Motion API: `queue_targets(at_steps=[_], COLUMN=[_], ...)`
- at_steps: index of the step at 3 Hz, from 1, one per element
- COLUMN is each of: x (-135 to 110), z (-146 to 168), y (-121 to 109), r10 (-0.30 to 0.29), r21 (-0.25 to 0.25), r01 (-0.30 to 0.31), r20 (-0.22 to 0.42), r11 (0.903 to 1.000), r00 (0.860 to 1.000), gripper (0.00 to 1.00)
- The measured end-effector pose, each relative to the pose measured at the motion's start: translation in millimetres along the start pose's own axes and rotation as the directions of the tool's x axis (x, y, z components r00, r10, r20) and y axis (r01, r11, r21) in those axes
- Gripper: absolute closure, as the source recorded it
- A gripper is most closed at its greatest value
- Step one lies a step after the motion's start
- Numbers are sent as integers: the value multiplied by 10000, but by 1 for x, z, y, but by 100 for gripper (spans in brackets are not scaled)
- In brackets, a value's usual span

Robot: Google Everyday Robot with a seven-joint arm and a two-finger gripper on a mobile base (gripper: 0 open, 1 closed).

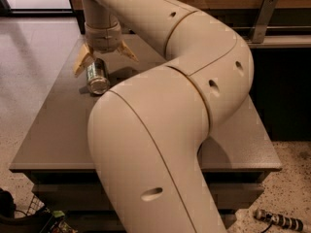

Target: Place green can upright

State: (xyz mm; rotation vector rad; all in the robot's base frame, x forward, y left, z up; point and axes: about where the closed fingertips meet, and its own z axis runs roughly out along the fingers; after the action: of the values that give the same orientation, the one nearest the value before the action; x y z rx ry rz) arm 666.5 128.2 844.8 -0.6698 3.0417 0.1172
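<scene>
The green can (97,76) lies on its side on the grey table (53,125), near the far left part, with its silver end facing me. My gripper (104,58) hangs right above the can, its two tan fingers (81,61) spread wide to either side of the can's far end. The fingers are open and hold nothing. The big cream arm fills the middle of the view and hides much of the table.
The table's left and front edges drop to a speckled floor. A dark counter with a metal bracket (262,18) runs behind at the right. A small cylindrical object (277,221) lies on the floor at lower right, and dark clutter (29,217) at lower left.
</scene>
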Motion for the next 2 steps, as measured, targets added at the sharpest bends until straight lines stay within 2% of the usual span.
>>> queue_targets(at_steps=[2], x=[-14], z=[9], y=[-1], r10=[301], r21=[-250], r01=[-293], r20=[325], r11=[9993], r00=[9990], gripper=[0])
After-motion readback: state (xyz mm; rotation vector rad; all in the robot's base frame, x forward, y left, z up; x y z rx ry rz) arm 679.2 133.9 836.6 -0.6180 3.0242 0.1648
